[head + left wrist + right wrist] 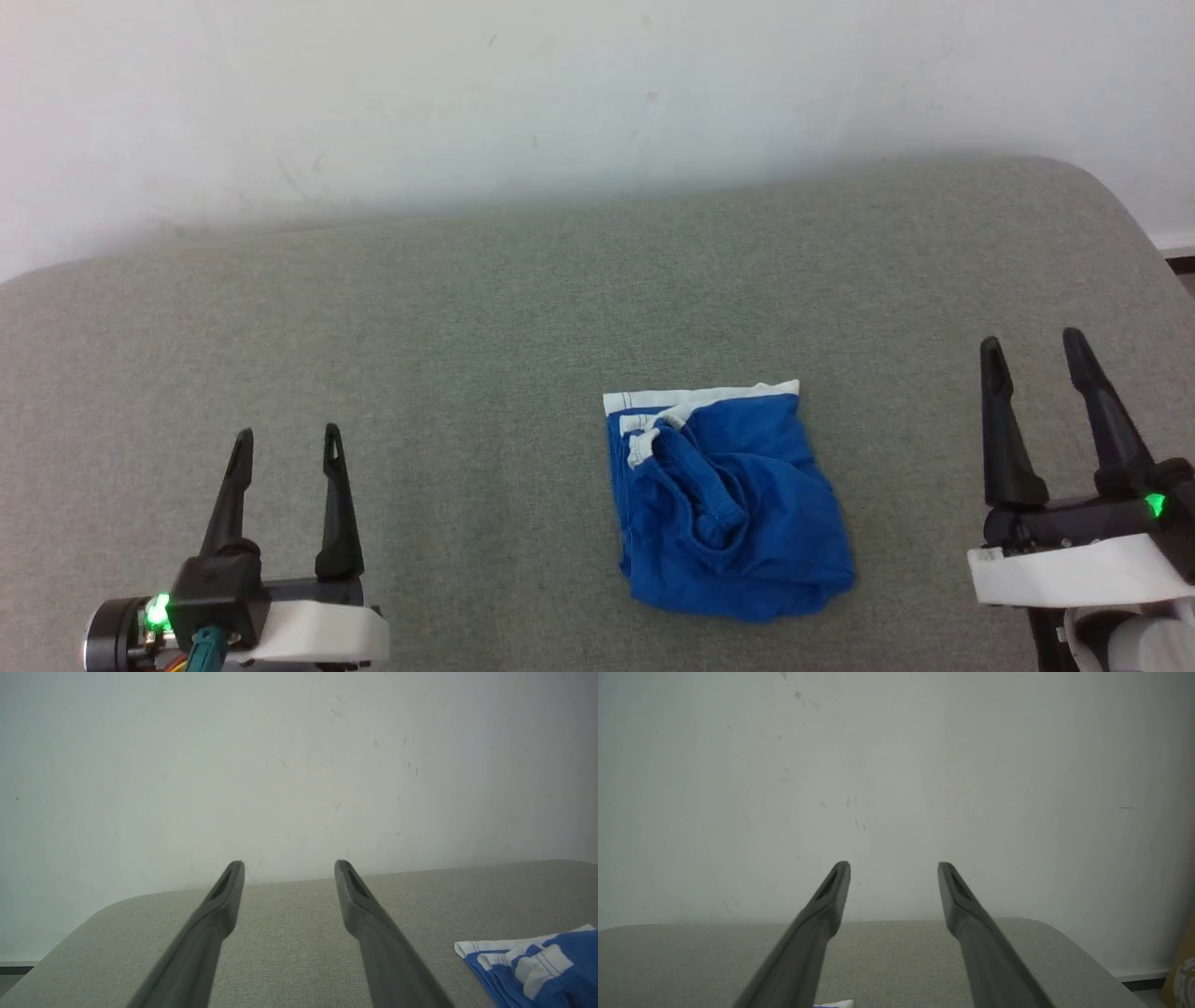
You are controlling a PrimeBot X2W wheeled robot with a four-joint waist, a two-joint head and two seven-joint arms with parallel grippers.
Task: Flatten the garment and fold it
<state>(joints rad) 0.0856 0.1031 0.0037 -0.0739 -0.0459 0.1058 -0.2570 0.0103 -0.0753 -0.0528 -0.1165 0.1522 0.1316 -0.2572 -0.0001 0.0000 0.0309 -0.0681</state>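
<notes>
Blue shorts crumpled on grey table; left gripper and right gripper both spread apart, empty, flanking them.

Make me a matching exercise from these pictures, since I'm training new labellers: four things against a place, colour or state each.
Things:
1 garment
2 left gripper
3 right gripper
4 wall

States:
A open, lower right of head view
B white, behind the grey surface
C blue, bunched up between the grippers
D open, lower left of head view

Pairs: 1-C; 2-D; 3-A; 4-B
</notes>
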